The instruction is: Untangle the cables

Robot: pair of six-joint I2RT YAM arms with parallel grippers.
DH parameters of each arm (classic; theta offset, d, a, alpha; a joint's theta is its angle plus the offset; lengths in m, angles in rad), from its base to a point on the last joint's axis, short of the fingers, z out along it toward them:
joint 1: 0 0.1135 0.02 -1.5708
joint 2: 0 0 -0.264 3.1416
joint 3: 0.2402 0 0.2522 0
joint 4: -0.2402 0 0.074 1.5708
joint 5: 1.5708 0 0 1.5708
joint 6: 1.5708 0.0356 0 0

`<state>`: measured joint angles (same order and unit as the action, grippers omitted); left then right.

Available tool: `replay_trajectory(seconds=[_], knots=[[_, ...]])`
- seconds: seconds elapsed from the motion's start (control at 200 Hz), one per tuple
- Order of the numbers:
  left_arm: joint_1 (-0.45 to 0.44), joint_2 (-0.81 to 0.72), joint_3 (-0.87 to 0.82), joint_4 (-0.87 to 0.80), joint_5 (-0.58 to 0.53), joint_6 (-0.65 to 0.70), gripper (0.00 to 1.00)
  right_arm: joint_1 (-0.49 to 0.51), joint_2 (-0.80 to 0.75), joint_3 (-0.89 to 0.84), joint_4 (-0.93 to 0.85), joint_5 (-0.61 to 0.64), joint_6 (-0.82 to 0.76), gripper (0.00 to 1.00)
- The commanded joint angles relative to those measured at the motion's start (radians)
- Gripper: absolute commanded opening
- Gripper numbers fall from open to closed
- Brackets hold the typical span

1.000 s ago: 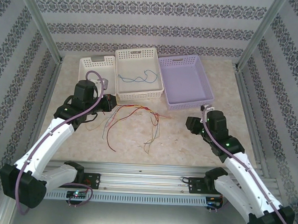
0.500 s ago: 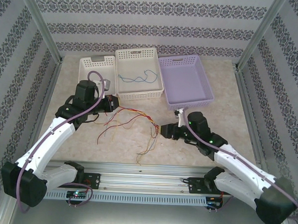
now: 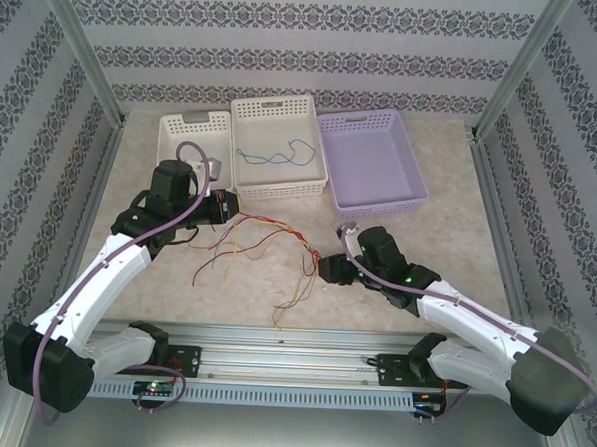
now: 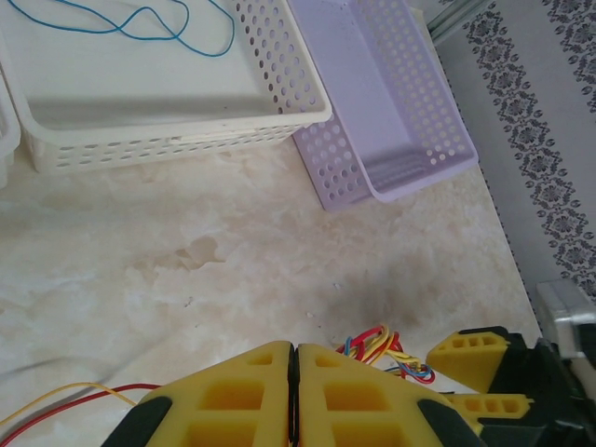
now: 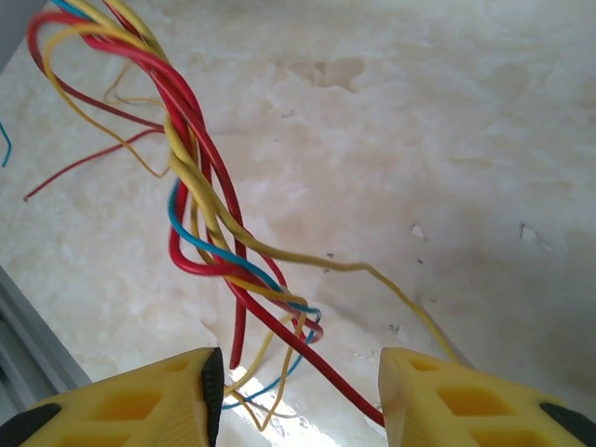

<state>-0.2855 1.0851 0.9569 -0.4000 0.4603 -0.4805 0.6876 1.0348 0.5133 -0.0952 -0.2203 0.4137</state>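
The cables are thin red, yellow and blue strands twisted into one loose rope, lying across the middle of the tabletop. Loose ends fan out towards the near edge. Seen from the right wrist, the red and yellow strands wind round each other, a blue one threads through them, and they loop into a knot low down.

One separate blue cable lies curled inside the cream basket. This is the middle of three baskets along the far edge, between a small white basket and a lavender basket.

The left gripper sits at the left end of the bundle. Its yellow pads are pressed flat together, and strands lead away from its tip, so it has hold of the cables there.

The right gripper is at the right end of the tangle. Its fingers stand well apart, with the knot hanging in the gap between them, and neither finger clamps a strand.

Both grippers are held above the tabletop on either side of the bundle, the left one higher than the right.
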Motion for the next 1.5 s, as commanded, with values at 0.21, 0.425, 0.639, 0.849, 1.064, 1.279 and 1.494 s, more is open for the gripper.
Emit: replay_trajectory(seconds=[0.21, 0.425, 0.639, 0.849, 1.064, 1.279, 1.494], knots=[[0.011, -0.111, -0.049, 0.208, 0.209, -0.005, 0.00, -0.111, -0.208, -0.163, 0.242, -0.145, 0.127, 0.44], [0.012, -0.105, -0.043, 0.198, 0.215, 0.003, 0.00, -0.162, -0.243, -0.179, 0.303, -0.293, 0.153, 0.40], [0.011, -0.097, -0.046, 0.211, 0.239, -0.003, 0.00, -0.120, -0.155, -0.144, 0.368, -0.330, 0.129, 0.38], [0.011, -0.089, -0.048, 0.216, 0.248, -0.010, 0.00, -0.041, -0.083, -0.125, 0.468, -0.348, 0.105, 0.39], [0.011, -0.074, -0.041, 0.199, 0.238, -0.007, 0.00, 0.005, -0.078, -0.113, 0.479, -0.370, 0.075, 0.28], [0.012, -0.068, -0.038, 0.191, 0.232, -0.007, 0.00, 0.019, -0.052, -0.108, 0.457, -0.390, 0.066, 0.28], [0.011, -0.064, -0.032, 0.177, 0.215, -0.004, 0.00, 0.027, -0.081, -0.123, 0.430, -0.401, 0.051, 0.18]])
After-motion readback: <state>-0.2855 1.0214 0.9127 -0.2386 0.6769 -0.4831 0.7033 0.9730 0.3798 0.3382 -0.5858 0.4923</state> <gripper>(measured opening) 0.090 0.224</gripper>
